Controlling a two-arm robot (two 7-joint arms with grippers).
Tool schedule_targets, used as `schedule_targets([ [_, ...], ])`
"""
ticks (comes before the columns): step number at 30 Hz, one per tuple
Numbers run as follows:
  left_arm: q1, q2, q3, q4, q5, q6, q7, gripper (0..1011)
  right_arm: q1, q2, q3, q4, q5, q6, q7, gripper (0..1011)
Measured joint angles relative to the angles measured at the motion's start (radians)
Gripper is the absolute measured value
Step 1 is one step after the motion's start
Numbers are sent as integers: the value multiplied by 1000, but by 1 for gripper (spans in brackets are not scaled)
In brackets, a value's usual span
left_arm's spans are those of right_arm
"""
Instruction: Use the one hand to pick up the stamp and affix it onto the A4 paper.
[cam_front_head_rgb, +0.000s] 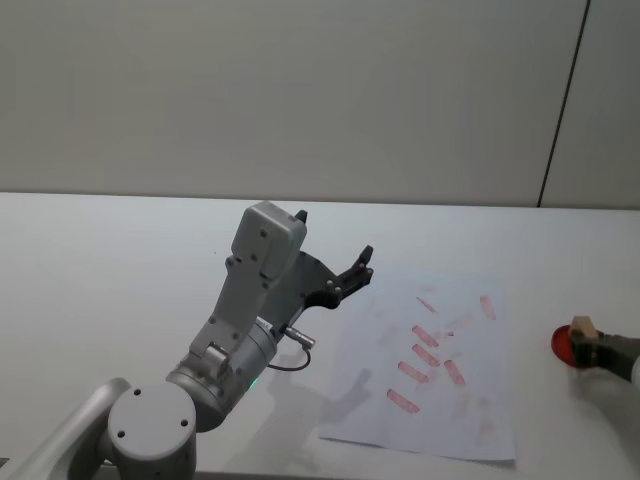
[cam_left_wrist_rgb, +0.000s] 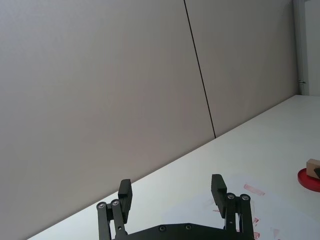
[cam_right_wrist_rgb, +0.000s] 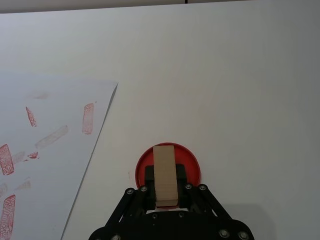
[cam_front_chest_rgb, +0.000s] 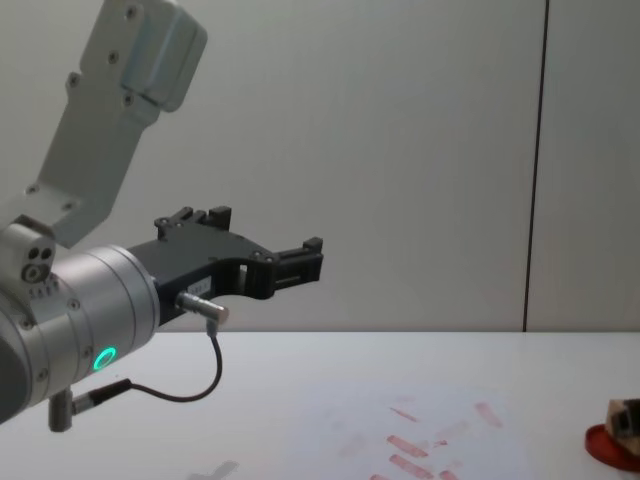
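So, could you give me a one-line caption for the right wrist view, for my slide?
Right gripper, jaws shut on the stamp, at the red ink pad beside the stamped A4 paper.

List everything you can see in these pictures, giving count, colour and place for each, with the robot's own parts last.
stamp: one, pale tan wood, held at the ink pad, right of the paper
ink pad: one, red, round, on the table under the stamp
A4 paper: one, white, flat on the table
stamp marks: several, red-pink, on the paper
table: one, white
wall: grey, behind the table
left gripper: one, black, open, raised above the table
right gripper: one, black, shut on the stamp
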Motion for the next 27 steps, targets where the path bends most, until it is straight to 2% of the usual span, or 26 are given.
schedule_targets([
  [27,0,0,0,0,0,0,0,1002,7,-12,1,27,-3,-2,-5,217],
])
